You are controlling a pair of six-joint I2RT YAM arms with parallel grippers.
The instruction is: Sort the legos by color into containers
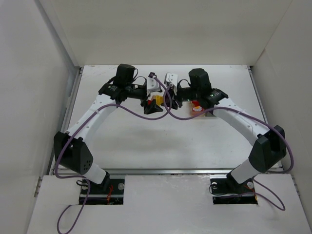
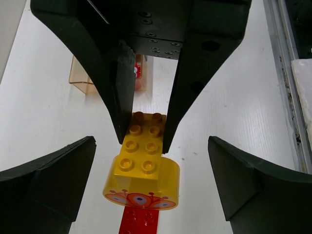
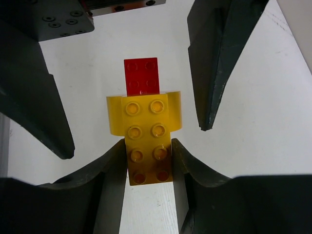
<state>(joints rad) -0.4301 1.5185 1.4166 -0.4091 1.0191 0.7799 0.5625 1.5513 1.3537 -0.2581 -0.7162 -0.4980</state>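
Right pincer (image 3: 147, 144) grips yellow lego (image 3: 146, 117); left wrist shows printed face (image 2: 140, 199).

**Partly Seen**

The left wrist view cuts the red brick (image 2: 140, 220) at 6 o'clock; the right gripper (image 2: 145, 145) hides much of the amber container (image 2: 82, 80) at 11 o'clock. From above, the yellow brick (image 1: 157, 99) is a sliver.

White table (image 1: 161, 146); plain white walls (image 1: 161, 29); even light.
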